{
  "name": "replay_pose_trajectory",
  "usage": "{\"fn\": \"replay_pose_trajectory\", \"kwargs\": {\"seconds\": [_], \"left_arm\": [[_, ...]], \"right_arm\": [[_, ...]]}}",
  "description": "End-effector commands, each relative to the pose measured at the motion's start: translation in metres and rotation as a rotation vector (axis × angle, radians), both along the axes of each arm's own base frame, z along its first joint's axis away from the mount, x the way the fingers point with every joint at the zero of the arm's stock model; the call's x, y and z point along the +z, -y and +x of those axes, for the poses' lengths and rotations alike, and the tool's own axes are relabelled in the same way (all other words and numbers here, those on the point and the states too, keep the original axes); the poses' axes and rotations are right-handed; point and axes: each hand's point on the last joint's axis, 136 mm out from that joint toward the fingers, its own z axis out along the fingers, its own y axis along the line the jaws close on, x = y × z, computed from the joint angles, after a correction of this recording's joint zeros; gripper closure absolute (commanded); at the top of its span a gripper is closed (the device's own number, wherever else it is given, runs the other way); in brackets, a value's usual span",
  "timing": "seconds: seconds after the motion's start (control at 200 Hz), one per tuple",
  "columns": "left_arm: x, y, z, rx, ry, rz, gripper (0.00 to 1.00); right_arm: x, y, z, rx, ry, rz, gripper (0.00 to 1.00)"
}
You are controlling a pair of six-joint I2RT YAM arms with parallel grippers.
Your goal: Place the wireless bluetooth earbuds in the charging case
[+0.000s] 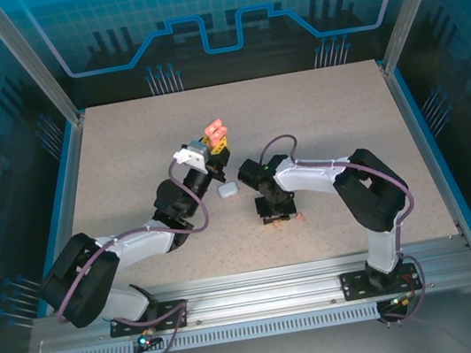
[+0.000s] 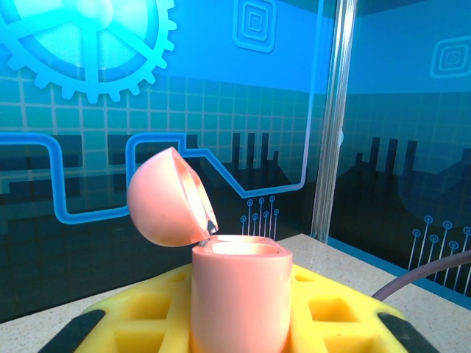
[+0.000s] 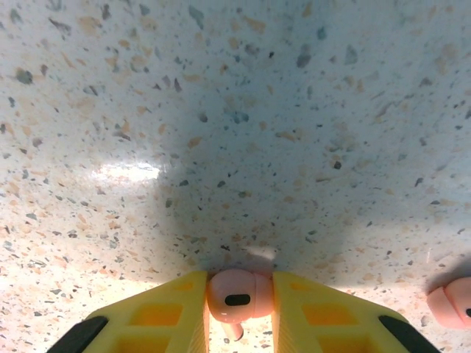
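A flat table (image 1: 326, 126) of pale, beige-speckled stone-like finish is seen, bordered by blue strips at the left and right and by an aluminium rail (image 1: 264, 302) along the near edge; a small white pebble-like case (image 1: 227, 190) is laid directly on it, near the middle; in the right wrist view the speckled surface is shaded in its centre; a salmon-pink earbud (image 3: 239, 294) is shown low against it, though whether it rests on the surface cannot be told; a second salmon-pink earbud (image 3: 452, 301) is laid on the surface, apart to one side.
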Motion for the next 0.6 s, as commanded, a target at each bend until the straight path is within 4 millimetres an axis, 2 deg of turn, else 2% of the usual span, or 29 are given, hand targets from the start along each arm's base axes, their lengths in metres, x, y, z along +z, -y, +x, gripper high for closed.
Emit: {"fn": "replay_pose_trajectory", "kwargs": {"seconds": [0.0,0.33,0.595], "left_arm": [[0.017,-0.003,-0.005,-0.020,0.039,-0.041,1.00],[0.019,-0.003,-0.005,-0.020,0.038,-0.037,1.00],[0.022,-0.002,-0.005,-0.022,0.040,-0.033,1.00]], "right_arm": [[0.013,-0.004,0.005,0.026,0.046,0.004,0.76],[0.032,0.000,0.014,0.024,0.167,0.039,0.76],[0.069,0.014,0.028,0.020,0.330,0.045,0.75]]}}
